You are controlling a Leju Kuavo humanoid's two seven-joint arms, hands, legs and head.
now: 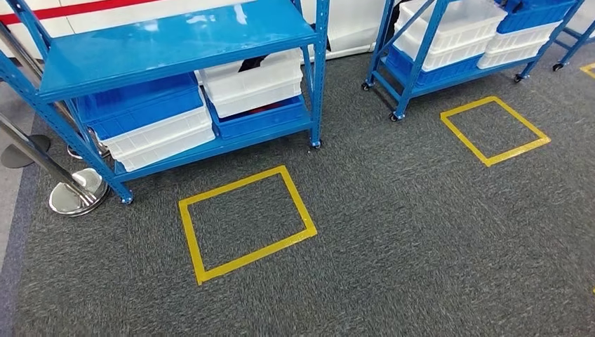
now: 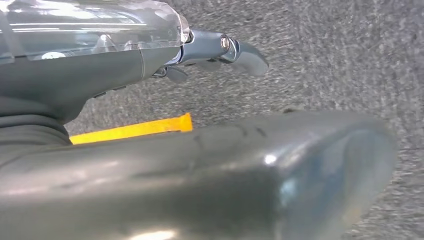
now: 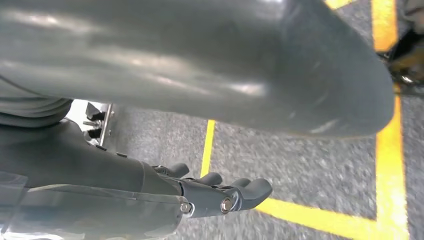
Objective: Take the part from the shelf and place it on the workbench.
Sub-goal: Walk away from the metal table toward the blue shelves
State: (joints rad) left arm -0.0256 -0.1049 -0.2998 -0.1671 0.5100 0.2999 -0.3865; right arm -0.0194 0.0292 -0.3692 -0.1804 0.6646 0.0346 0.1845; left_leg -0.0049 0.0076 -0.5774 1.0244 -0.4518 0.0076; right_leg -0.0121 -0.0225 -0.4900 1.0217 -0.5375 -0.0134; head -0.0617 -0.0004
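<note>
**Facing the blue shelves, both robot hands hanging free**

From my head view I look down on grey carpet [image 1: 421,232] with a blue shelf [image 1: 175,38] ahead and to my left. Its top deck is bare blue. On its lower level sit stacked bins: a blue bin [image 1: 137,105] over white bins [image 1: 158,140] on the left, and a white bin [image 1: 256,84] over another blue bin [image 1: 259,119] on the right. Something dark shows at the rim of that right-hand white bin, but I cannot tell whether it is the part. A second blue shelf [image 1: 421,63] on castors stands further right, carrying white and blue bins as well. On the carpet in front of the first shelf is a yellow tape square [image 1: 245,225]; a second tape square [image 1: 495,130] lies before the other shelf. A chrome post base [image 1: 74,193] stands at the left, beside the shelf leg.

In my left wrist view, my left robot hand [image 2: 220,50] hangs over the carpet with its fingers extended and apart, holding nothing. A short piece of yellow tape [image 2: 135,129] shows beneath it.

In my right wrist view, my right robot hand [image 3: 220,192] also hangs above the carpet, fingers loosely spread and holding nothing. Yellow tape lines [image 3: 385,165] run across the floor under it.
</note>
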